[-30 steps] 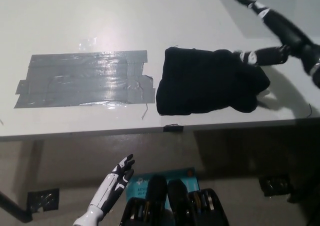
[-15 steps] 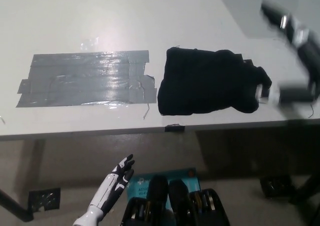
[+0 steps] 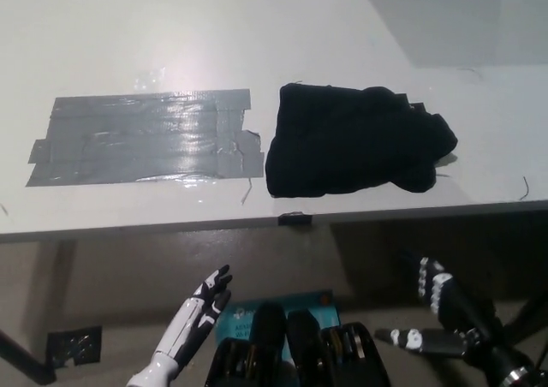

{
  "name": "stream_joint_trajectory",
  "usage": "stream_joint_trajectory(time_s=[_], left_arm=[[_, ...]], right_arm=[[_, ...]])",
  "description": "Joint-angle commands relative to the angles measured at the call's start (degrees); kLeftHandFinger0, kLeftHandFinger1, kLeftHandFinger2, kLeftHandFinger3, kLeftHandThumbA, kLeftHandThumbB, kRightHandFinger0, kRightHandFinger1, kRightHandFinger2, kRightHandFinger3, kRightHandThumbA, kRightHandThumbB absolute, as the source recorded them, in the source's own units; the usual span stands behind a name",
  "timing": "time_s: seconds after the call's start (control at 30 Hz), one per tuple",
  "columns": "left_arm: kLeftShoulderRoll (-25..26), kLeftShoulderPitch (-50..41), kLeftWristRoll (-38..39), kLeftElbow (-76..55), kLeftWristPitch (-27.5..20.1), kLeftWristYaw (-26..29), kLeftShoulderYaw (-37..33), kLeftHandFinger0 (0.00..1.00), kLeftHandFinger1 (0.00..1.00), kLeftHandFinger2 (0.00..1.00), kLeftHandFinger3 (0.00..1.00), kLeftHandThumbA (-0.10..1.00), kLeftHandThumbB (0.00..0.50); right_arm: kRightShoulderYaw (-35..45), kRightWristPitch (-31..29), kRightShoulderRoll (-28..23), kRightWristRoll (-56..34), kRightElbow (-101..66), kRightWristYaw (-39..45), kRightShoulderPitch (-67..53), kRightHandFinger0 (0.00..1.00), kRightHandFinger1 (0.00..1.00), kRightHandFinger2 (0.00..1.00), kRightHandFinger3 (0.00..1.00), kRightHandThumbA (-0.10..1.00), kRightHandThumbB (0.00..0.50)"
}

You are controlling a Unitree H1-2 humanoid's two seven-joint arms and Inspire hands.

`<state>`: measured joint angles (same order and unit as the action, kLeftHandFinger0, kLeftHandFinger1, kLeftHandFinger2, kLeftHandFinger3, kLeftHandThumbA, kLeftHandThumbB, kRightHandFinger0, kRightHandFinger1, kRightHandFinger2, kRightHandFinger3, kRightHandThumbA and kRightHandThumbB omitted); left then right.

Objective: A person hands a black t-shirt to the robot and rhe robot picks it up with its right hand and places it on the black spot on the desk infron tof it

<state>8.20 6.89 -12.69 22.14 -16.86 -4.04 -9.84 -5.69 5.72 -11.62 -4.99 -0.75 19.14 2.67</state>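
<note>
Fingers spread on my black right robot hand (image 3: pixel 441 314), which hangs below the bench edge at lower right, palm empty, forearm angled toward the corner. My white left robot hand (image 3: pixel 205 301) rests low at the lower left, also under the edge, fingers apart and pointing up and to the right, holding nothing. I see the crumpled black cloth t-shirt (image 3: pixel 355 139) lying on the white bench (image 3: pixel 257 27), just beside the right end of the shiny grey tape patch (image 3: pixel 141 137), not on it.

Bright overhead glare on the desk (image 3: pixel 257 27) and tape (image 3: pixel 145 134); focus sharp.
</note>
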Motion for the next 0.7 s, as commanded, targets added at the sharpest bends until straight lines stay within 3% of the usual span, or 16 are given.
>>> stream_joint_trajectory(time_s=[0.0, 0.13, 0.37, 0.47, 0.67], left_arm=[[-0.49, -1.27, -0.15, -0.19, -2.23, 0.34, -0.54, 1.00, 1.00, 1.00, 1.00, 1.00, 0.500], [-0.96, -3.21, -0.14, -0.31, -2.50, 0.59, -0.59, 1.00, 1.00, 1.00, 1.00, 1.00, 0.500], [-1.38, -6.13, -0.55, 0.95, -4.65, 1.90, -0.02, 0.97, 1.00, 1.00, 1.00, 1.00, 0.500], [-1.40, -6.33, -0.29, 1.12, -4.60, 2.09, 0.56, 0.98, 1.00, 1.00, 1.00, 1.00, 0.500], [-1.33, -6.18, 0.08, 1.50, -4.83, 2.03, 1.21, 0.97, 1.00, 1.00, 1.00, 1.00, 0.500]], right_arm=[[-1.92, -4.39, -1.79, 3.47, 0.19, 0.60, 0.24, 1.00, 1.00, 1.00, 1.00, 1.00, 0.286], [-2.18, -3.78, -2.62, 2.65, 0.72, 0.93, -0.86, 1.00, 1.00, 1.00, 1.00, 1.00, 0.282], [-4.10, -5.01, -3.43, 5.75, 1.68, -0.02, -3.77, 1.00, 1.00, 1.00, 1.00, 1.00, 0.319], [-5.09, -5.89, -3.94, 7.57, 1.99, -0.07, -3.52, 1.00, 1.00, 1.00, 1.00, 1.00, 0.283], [-5.80, -6.30, -4.30, 8.78, 2.72, -0.20, -2.85, 1.00, 1.00, 1.00, 1.00, 1.00, 0.279]])
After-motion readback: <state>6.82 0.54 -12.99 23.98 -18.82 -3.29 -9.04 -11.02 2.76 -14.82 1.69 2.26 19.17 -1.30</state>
